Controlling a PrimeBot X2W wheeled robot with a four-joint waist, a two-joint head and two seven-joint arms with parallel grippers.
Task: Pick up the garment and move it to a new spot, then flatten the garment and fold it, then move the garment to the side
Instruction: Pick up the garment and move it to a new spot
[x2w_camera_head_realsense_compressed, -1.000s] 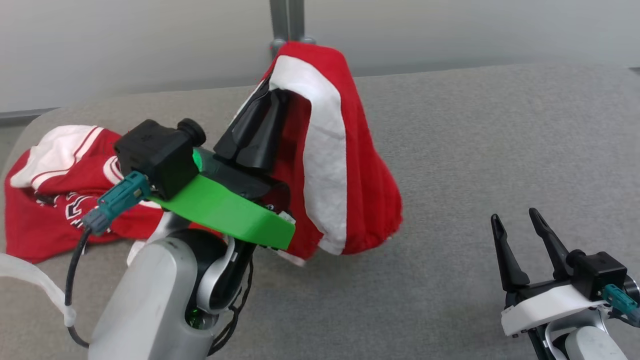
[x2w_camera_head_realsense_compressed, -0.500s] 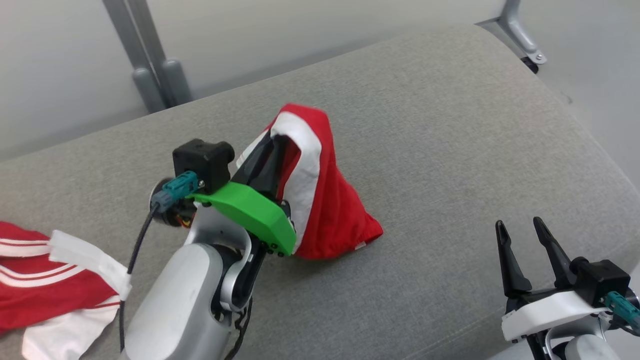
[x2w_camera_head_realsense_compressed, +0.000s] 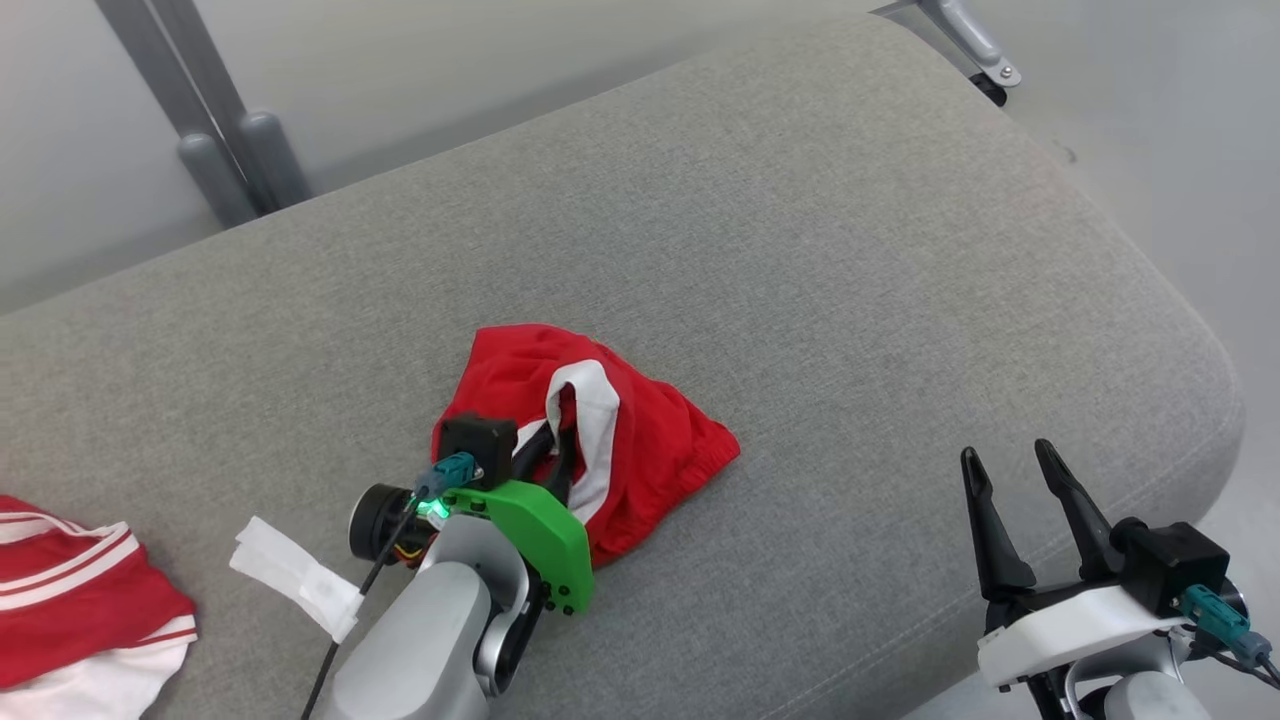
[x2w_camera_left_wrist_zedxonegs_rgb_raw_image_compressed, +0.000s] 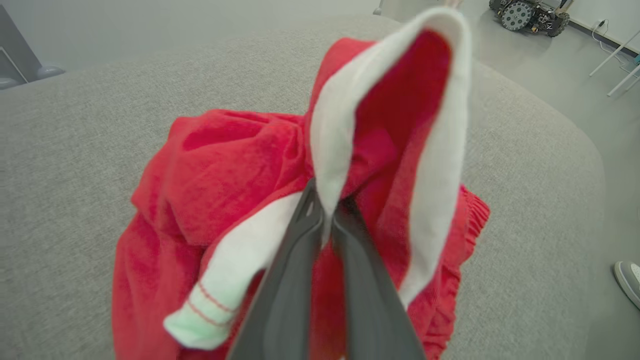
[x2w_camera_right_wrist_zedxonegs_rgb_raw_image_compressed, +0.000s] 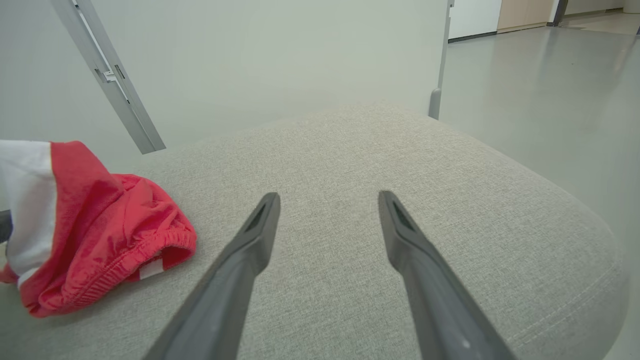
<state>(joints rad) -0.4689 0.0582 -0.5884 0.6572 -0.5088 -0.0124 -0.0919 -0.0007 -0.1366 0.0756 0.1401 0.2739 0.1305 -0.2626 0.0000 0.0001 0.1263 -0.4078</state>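
left gripper: jaws clenched on the white band of the garment. the band is pulled up and the red cloth is bunched below it on the grey cushion.
right gripper: jaws spread and unladen, over the cushion's front right corner, well apart from the garment.
second red-and-white cloth: at the cushion's left end.
grey posts: behind the cushion.
shoe: on the floor.

Looks like a robotics lab: bare grey floor, plain partition on metal legs, small wheeled robot parked far off.
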